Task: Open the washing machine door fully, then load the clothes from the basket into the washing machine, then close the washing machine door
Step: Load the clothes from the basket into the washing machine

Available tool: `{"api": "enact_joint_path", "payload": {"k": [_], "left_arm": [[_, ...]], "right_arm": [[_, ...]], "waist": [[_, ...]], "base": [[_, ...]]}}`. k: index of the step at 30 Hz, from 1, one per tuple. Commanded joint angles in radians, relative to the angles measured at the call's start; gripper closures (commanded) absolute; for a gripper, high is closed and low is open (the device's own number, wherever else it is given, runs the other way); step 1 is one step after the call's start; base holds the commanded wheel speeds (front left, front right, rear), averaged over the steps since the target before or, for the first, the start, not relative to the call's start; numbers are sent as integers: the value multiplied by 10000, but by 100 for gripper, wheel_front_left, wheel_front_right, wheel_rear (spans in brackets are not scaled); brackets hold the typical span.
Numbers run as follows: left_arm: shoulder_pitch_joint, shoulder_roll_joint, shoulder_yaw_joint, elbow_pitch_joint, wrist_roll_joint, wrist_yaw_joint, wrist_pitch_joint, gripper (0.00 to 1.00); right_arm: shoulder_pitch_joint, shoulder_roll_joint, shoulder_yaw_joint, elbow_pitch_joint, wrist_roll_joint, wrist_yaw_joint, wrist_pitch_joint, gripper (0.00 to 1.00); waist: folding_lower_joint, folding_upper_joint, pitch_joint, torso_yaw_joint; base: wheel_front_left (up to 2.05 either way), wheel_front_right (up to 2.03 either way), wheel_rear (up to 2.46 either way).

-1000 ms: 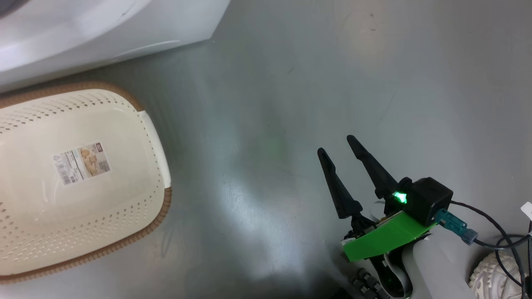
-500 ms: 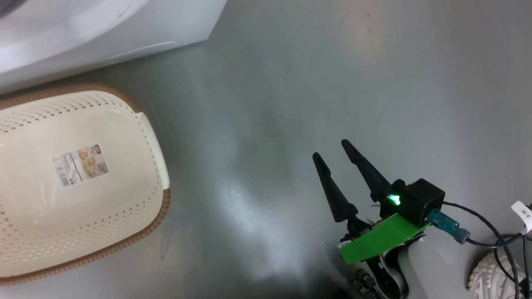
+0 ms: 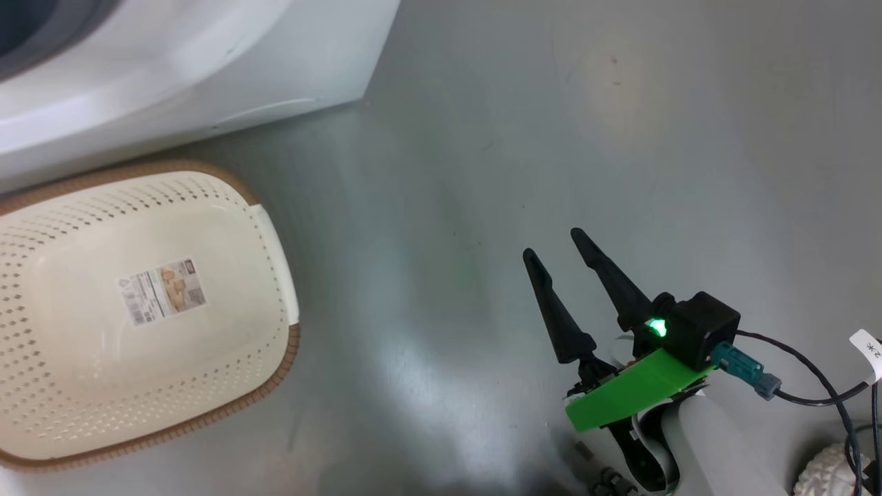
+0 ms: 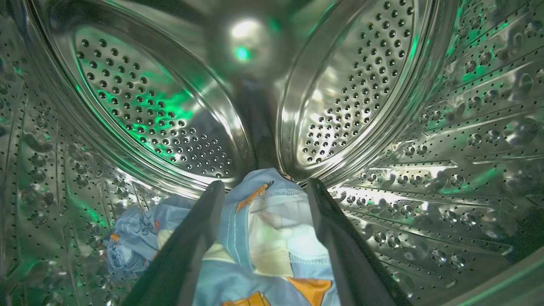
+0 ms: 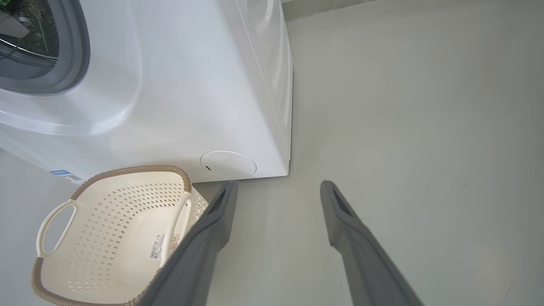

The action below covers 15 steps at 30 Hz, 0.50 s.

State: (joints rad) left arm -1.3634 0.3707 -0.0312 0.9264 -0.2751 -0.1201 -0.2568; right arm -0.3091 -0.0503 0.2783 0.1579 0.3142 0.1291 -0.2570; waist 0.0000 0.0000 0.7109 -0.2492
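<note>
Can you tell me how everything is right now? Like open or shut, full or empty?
basket: empty, upright on the floor.
washing machine: mouth uncovered.
clothes: crumpled, lying in the drum.
left gripper: open, inside the drum, over the clothes.
right gripper: open, holding nothing.

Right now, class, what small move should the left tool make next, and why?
Probably draw the left tool straight back out of the drum: its fingers stand apart, the clothes lie low in the drum between them, and the basket looks empty, so loading seems done.
</note>
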Motion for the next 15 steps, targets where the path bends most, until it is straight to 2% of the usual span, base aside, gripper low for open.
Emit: {"api": "enact_joint_path", "payload": {"k": [1,15], "left_arm": [[313,400,65,-285,64,-64,-47,0],[2967,-237,483,-2133,-132,-98,-48,0]], "right_arm": [[183,1,176,-149,51,16,-48,0],[211,1,-226,68,-76,16,-48,0]], "waist": [[0,0,-164,94],[0,0,-1403,565]], "base": [[0,0,0],[0,0,0]]}}
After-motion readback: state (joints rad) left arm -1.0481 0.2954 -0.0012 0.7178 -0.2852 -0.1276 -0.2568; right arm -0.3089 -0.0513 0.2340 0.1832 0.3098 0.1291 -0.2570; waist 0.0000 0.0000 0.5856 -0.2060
